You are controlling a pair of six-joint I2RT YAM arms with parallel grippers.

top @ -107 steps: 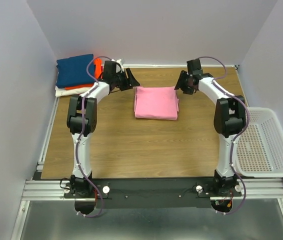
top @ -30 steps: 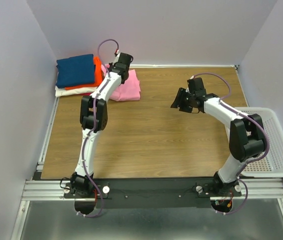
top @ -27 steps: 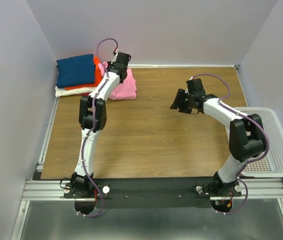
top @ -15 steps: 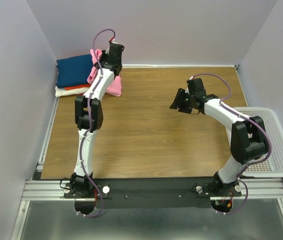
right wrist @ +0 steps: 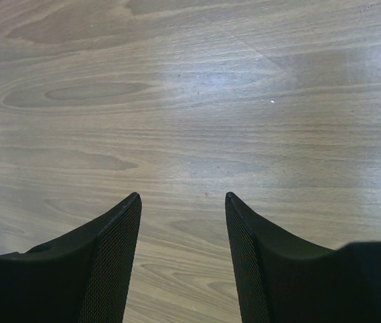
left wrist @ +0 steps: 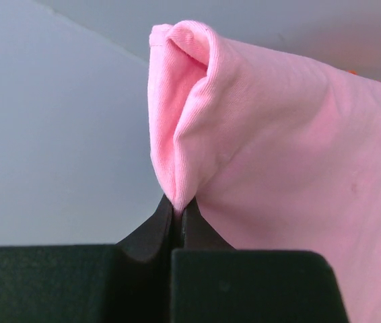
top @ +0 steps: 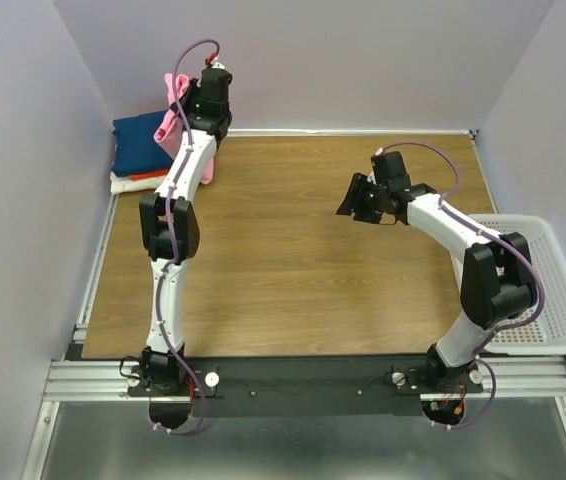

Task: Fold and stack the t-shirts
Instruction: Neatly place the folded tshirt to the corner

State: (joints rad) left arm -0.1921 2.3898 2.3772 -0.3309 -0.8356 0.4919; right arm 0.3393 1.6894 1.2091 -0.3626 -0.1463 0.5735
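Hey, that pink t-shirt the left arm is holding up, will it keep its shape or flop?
Probably floppy: the pink t-shirt hangs in soft curves from the left tool, pinched at one edge. It likely weighs little, since that small pinch holds it up. Its folds may slip open when set down.

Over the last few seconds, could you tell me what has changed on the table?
The left gripper took hold of the folded pink t-shirt, carried it from mid-table to the back-left and lifted it by the stack. The right gripper, open, pulled back slightly. The stack and the basket stayed put.
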